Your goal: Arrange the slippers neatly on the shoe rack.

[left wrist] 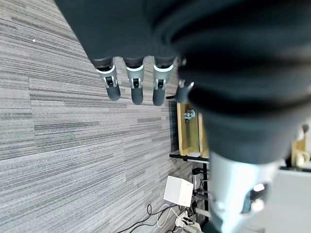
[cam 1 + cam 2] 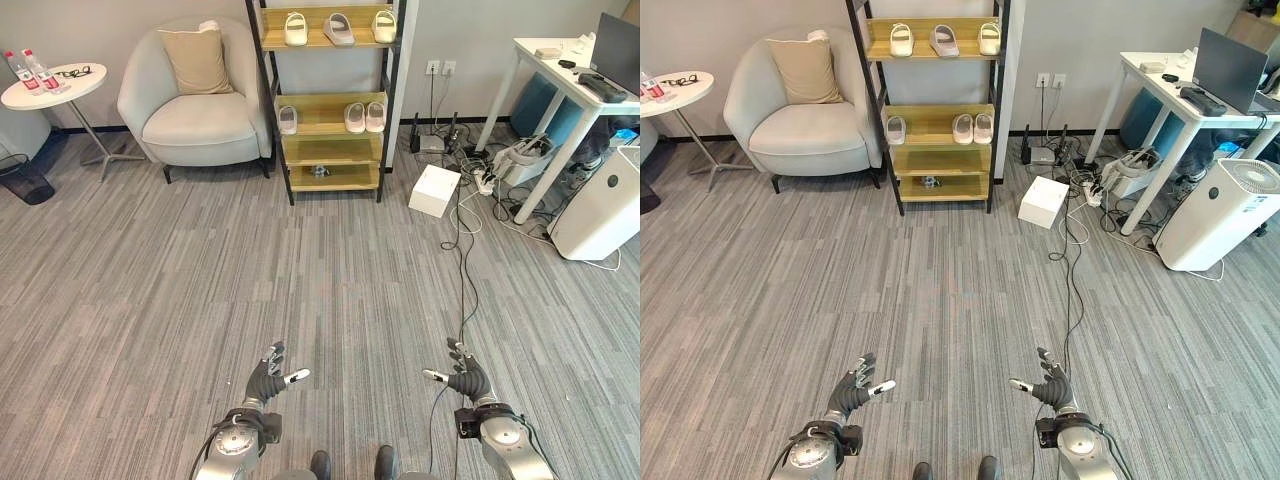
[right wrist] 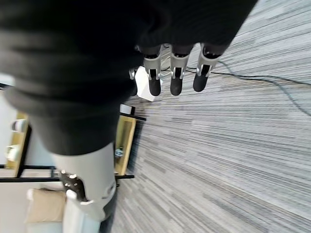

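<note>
The grey striped carpet floor point(image 2: 200, 290) lies bare between the robot and the tall black-framed shoe rack with pale wooden shelves point(image 2: 325, 150) at twelve o'clock, well apart from both hands. At eleven o'clock, just beside the rack, sits the light grey upholstered armchair point(image 2: 195, 115); at two o'clock stands the white table on slim legs point(image 2: 560, 85), and a small white box point(image 2: 434, 190) rests on the floor at one o'clock near the rack's foot.

The slippers are on the rack: three pale slippers on the top shelf point(image 2: 338, 28), and three small whitish slippers on the middle shelf point(image 2: 352, 117), one set apart from the pair.

A black cable trailing across the floor point(image 2: 462, 270) runs from the box area toward five o'clock; walking forward, a foot could catch it and upset the approach, I judge.

The left hand point(image 2: 268, 380) at seven o'clock and the right hand point(image 2: 465, 378) at five o'clock hover over the carpet, fingers spread and empty. Reaching among closely set slippers could knock one off the shelf.
</note>
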